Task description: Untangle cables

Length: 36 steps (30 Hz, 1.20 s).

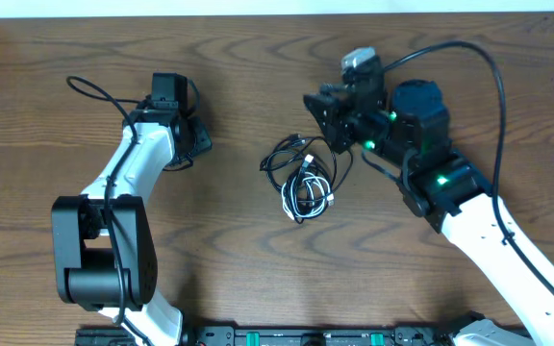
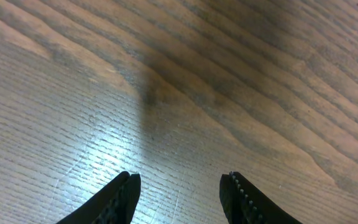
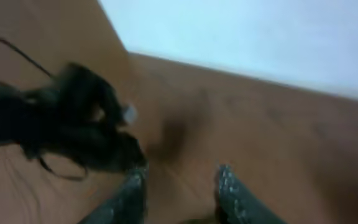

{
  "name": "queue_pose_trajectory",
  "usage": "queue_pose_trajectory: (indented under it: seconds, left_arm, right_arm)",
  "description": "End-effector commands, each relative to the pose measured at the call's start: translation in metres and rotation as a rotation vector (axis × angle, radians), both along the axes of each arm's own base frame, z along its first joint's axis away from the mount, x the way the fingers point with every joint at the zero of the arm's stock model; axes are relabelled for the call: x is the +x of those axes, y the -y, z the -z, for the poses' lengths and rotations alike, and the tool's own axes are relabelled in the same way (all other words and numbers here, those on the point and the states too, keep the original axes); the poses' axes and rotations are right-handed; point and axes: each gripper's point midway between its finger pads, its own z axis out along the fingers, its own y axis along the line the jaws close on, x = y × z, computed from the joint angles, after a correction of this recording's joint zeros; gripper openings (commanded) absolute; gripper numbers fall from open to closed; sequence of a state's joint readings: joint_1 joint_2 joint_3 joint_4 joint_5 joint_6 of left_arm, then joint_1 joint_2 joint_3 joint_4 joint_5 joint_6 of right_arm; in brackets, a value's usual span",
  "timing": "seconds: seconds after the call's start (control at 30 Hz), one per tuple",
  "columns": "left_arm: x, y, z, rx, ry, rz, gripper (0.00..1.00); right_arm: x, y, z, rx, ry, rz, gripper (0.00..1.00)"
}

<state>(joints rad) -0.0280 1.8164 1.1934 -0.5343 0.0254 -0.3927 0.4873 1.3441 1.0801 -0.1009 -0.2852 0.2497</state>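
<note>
- Overhead view of black cable point(image 1: 275, 159) and white cable point(image 1: 290, 200), tangled in one loose heap mid-counter point(image 1: 239, 58).
- Right pincer point(image 1: 323, 108) just beside heap, fingers apart, gripping nothing.
- Left pincer point(image 1: 198, 137) well apart from heap, fingers apart over bare wood.

obstacle: tangled heap of thin black and white cables point(image 1: 304, 187) mid-desk | free: brown wood-grain desk point(image 1: 229, 240) bare left of it

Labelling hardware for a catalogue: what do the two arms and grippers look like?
Both the left arm and right arm have white shells, black joints and thick black wires along them. The right shows green lights. The left gripper and right gripper have black, ridged fingers.
</note>
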Motion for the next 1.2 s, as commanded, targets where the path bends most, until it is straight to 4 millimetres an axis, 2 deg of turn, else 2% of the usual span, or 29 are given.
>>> queue_pose_trajectory:
  seconds: [0.0, 0.03, 0.13, 0.27, 0.37, 0.4, 0.53, 0.7, 0.87, 0.9, 0.93, 0.97, 1.07, 1.1, 1.13, 1.17]
  left_arm:
    - [-0.004, 0.005, 0.006, -0.034, -0.019, 0.014, 0.47]
    - [-0.004, 0.008, 0.006, -0.052, -0.018, 0.02, 0.47]
    - [-0.004, 0.008, 0.006, -0.052, -0.019, 0.02, 0.47]
    - [-0.004, 0.008, 0.006, -0.052, -0.019, 0.02, 0.48]
    - [-0.004, 0.008, 0.006, -0.052, -0.019, 0.02, 0.48]
    - [-0.004, 0.008, 0.006, -0.052, -0.019, 0.02, 0.47]
    - [-0.004, 0.008, 0.006, -0.052, -0.019, 0.02, 0.48]
    - [-0.004, 0.008, 0.006, -0.052, -0.019, 0.02, 0.48]
    - [-0.004, 0.008, 0.006, -0.052, -0.019, 0.02, 0.48]
    - [-0.004, 0.008, 0.006, -0.052, -0.019, 0.02, 0.48]
    - [-0.004, 0.008, 0.006, -0.052, -0.019, 0.02, 0.48]
    - [-0.004, 0.008, 0.006, -0.052, -0.019, 0.02, 0.48]
    - [-0.004, 0.008, 0.006, -0.052, -0.019, 0.02, 0.48]
    - [-0.004, 0.008, 0.006, -0.052, -0.019, 0.02, 0.48]
    - [-0.004, 0.008, 0.006, -0.052, -0.019, 0.02, 0.48]
    - [-0.004, 0.008, 0.006, -0.052, -0.019, 0.02, 0.48]
  right_arm:
    - [0.005, 0.028, 0.04, -0.138, -0.106, 0.136, 0.51]
    - [0.002, 0.038, 0.061, -0.203, -0.171, 0.173, 0.53]
    - [-0.001, 0.05, 0.094, -0.295, -0.262, 0.214, 0.56]
    - [-0.007, 0.053, 0.132, -0.363, -0.372, 0.208, 0.6]
    - [-0.01, 0.054, 0.157, -0.377, -0.461, 0.23, 0.74]
    - [-0.011, 0.054, 0.164, -0.386, -0.486, 0.232, 0.75]
    - [-0.018, 0.058, 0.196, -0.387, -0.618, 0.294, 0.67]
    - [-0.025, 0.067, 0.236, -0.332, -0.823, 0.443, 0.45]
    - [-0.036, 0.054, 0.268, -0.277, -0.975, 0.39, 0.42]
    - [-0.038, 0.051, 0.273, -0.266, -0.999, 0.375, 0.35]
    - [-0.038, 0.051, 0.276, -0.261, -1.007, 0.372, 0.16]
    - [-0.037, 0.053, 0.276, -0.256, -1.011, 0.375, 0.04]
    - [-0.026, 0.052, 0.264, -0.195, -0.994, 0.364, 0.01]
    - [-0.022, 0.049, 0.251, -0.152, -0.983, 0.321, 0.01]
    - [-0.015, 0.039, 0.221, -0.077, -0.925, 0.181, 0.01]
    - [-0.012, 0.034, 0.206, -0.044, -0.882, 0.109, 0.01]
